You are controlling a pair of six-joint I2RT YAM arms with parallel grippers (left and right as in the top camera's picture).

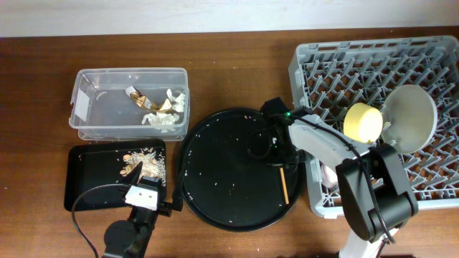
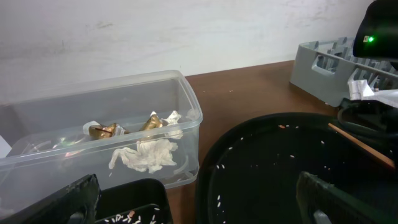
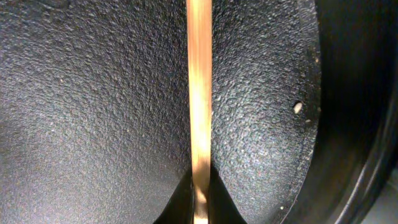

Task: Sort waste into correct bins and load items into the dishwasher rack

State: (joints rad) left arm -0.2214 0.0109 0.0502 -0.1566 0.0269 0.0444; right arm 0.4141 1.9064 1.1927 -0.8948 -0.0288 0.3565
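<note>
- Clear tub (image 1: 93, 107): crumpled tissue (image 1: 161, 118) and a wrapper (image 1: 140, 97) are contained inside.
- Black tray (image 1: 82, 179): food scraps (image 1: 140, 161) are scattered in its right end. The left gripper (image 2: 196, 190) is held at the near right corner, jaws spread wide and empty.
- Round tray (image 1: 215, 179): one chopstick (image 1: 284, 185) is clamped in the jaws of the right gripper (image 3: 199, 186) at the right side.
- Dishwasher rack (image 1: 430, 50): the yellow bowl (image 1: 362, 123) and plate (image 1: 412, 115) are lodged inside.
</note>
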